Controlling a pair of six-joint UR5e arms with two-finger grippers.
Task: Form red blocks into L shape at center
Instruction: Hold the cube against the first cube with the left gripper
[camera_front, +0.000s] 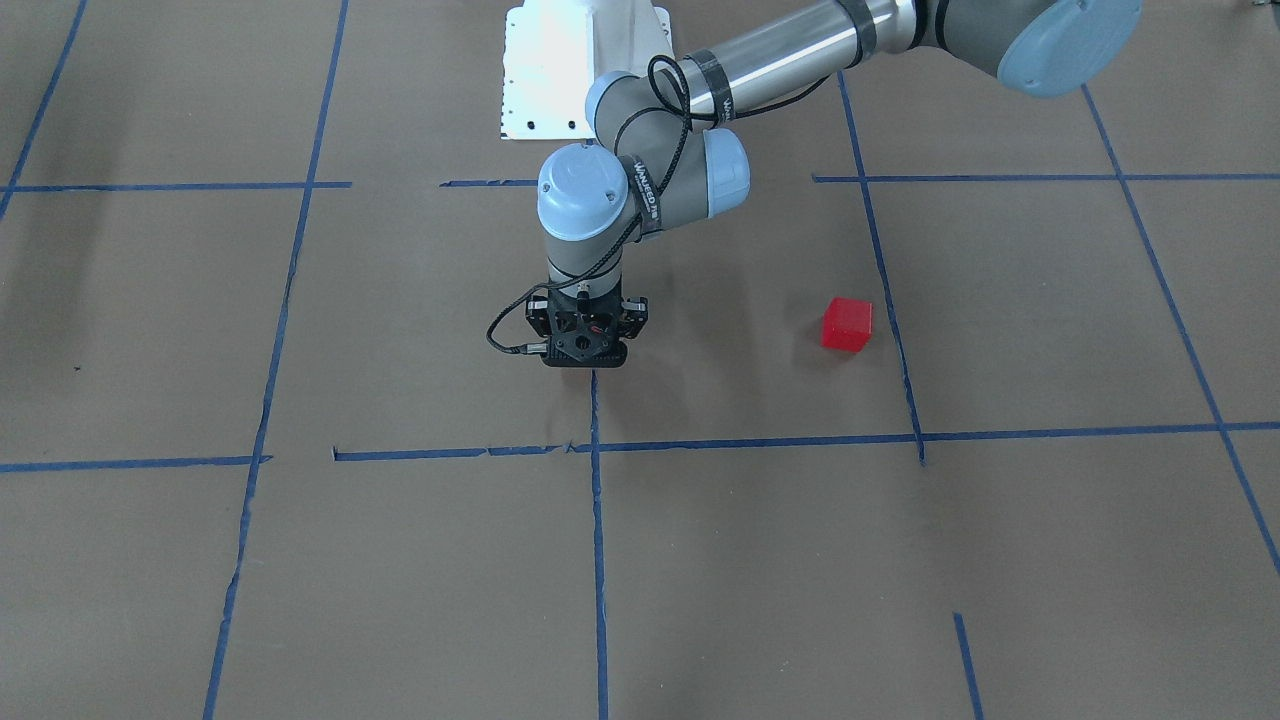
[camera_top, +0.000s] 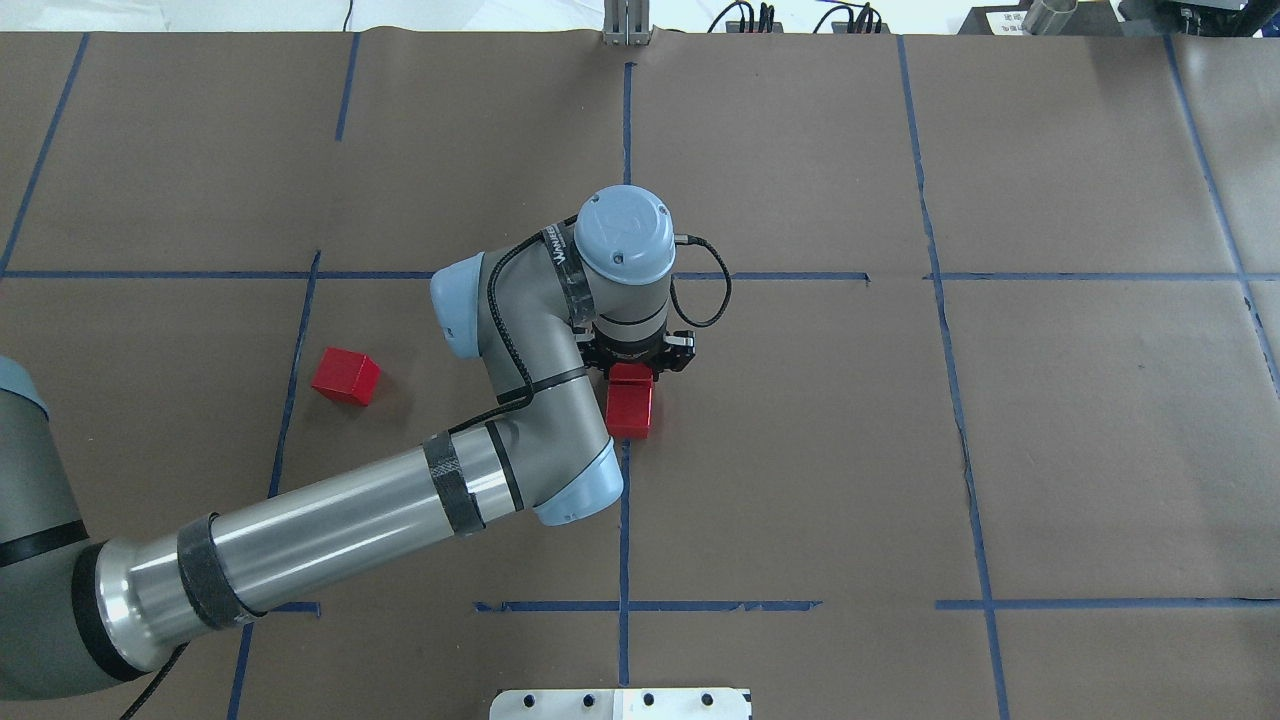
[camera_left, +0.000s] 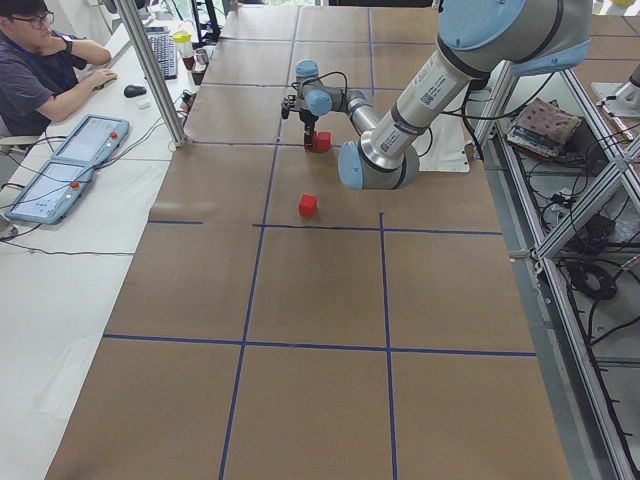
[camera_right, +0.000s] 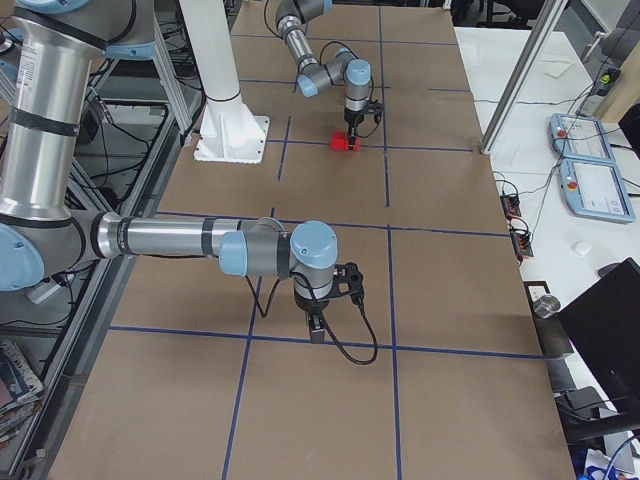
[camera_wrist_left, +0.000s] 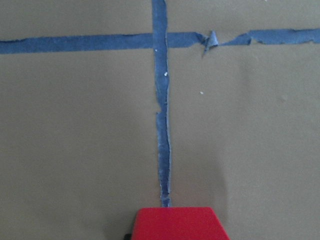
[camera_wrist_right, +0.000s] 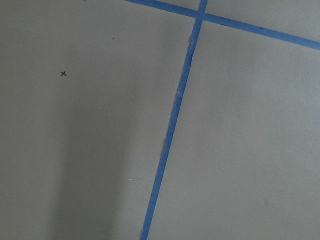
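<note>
Wrist pointing straight down, the left gripper (camera_front: 586, 352) hangs over the middle of the tabletop. Its own body hides the fingers, so I cannot tell whether it is clenched or released. Right beneath it lie the red blocks (camera_top: 630, 408), what looks like two of them end to end with a faint seam between. The far one is tucked under the gripper and the near one shows in full. They sit at the center (camera_top: 760, 440), on the blue tape line (camera_top: 624, 520) that crosses the middle of the table from the robot's edge to the operators' edge. In the left wrist view a red top face fills the bottom edge, squarely on that line.

The third red block (camera_top: 345, 376) lies alone toward the table's end on the robot's left, just beside the next tape line and well apart from the pair.

The right gripper (camera_right: 318, 330) hangs well above the paper near the opposite end of the table. I cannot tell whether it is clenched or released.
</note>
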